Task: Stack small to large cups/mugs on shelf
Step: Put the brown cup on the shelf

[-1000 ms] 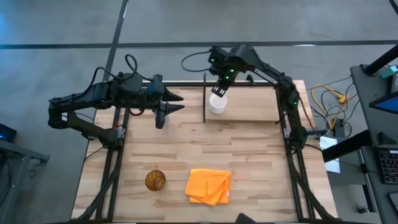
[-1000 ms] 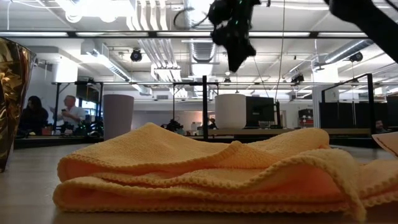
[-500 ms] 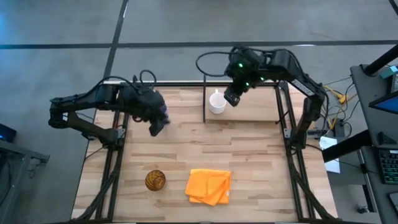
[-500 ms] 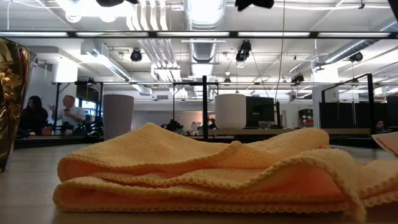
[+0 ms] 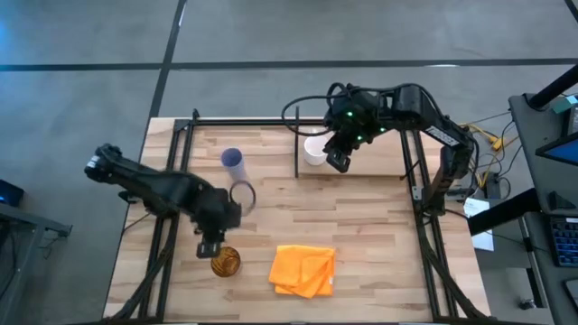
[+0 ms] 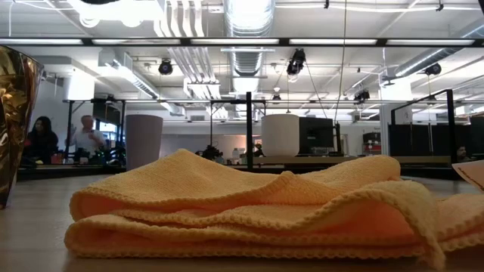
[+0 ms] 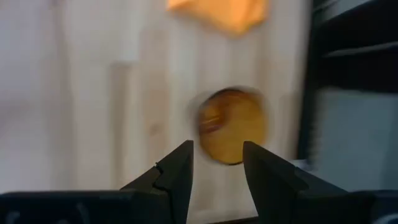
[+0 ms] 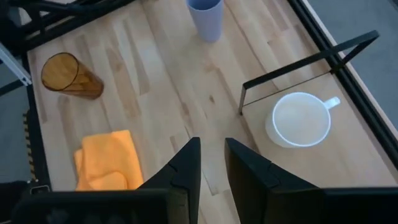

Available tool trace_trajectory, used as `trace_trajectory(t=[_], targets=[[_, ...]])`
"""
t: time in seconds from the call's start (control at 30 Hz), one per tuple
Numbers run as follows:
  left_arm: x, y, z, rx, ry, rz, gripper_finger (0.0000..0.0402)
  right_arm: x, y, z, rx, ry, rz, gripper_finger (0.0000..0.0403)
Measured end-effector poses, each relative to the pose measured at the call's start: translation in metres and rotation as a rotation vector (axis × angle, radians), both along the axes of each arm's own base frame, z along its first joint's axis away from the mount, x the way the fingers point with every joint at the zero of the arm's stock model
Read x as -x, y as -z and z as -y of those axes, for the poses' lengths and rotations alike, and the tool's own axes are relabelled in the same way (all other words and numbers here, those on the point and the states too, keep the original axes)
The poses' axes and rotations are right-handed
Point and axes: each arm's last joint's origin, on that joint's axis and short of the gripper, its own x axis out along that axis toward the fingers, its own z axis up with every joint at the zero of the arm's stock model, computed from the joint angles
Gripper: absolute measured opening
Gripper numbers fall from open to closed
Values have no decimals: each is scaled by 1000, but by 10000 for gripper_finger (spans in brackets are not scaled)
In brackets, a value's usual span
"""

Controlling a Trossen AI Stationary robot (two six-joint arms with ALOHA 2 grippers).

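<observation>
High view: we see the left gripper [image 5: 209, 246] well above the near-left part of the table [image 5: 379, 244], just on the far side of the amber-brown cup [image 5: 225, 262]. Its arm reaches in from the left edge. In the left wrist view the two fingers [image 7: 176, 171] stand apart with a clear gap between them, and the amber-brown cup [image 7: 232, 134] sits beyond that gap, untouched; we read the pincer as open and holding nothing. A corner of the orange cloth [image 7: 217, 14] shows farther off in that view.

We note the lavender-blue tumbler [image 5: 232, 162] upright on the far-left part of the table, left of the shelf's black divider [image 5: 297, 144]. The orange cloth [image 5: 303, 270] lies near the near edge, just right of the amber-brown cup and apart from it.

The white mug [image 5: 314, 150] stands on the shelf [image 5: 375, 161] at its left end, just right of the divider. The right gripper [image 5: 337, 161] hangs over the shelf, just right of the mug. In the right wrist view its fingers [image 8: 187, 163] are parted a little with nothing between them; that view looks down on the white mug [image 8: 301, 119], its handle pointing toward the table's far edge, and also takes in the tumbler [image 8: 205, 17], the amber-brown cup [image 8: 68, 76] and the cloth [image 8: 109, 160].

Low view: the cloth [image 6: 249, 204] fills the foreground, the amber cup [image 6: 15, 121] is at the left edge, and the tumbler [image 6: 144, 141] and the mug [image 6: 280, 135] stand farther back. People [image 6: 64, 140] sit in the room beyond.
</observation>
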Motion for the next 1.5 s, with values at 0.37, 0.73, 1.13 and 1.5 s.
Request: trace_trajectory(t=[0.37,0.73,1.13,1.5], targets=[[-26,62,30,-144,87,-140,125,-10,9,1,-42,54,-32,64],[-42,85,43,-143,139,-155,125,-8,10,-5,-53,45,-64,63],[-49,102,46,-167,175,-203,97,-8,10,-6,-53,40,-65,63],[-69,90,18,-185,187,-106,3,-8,10,-13,-53,0,-65,63]])
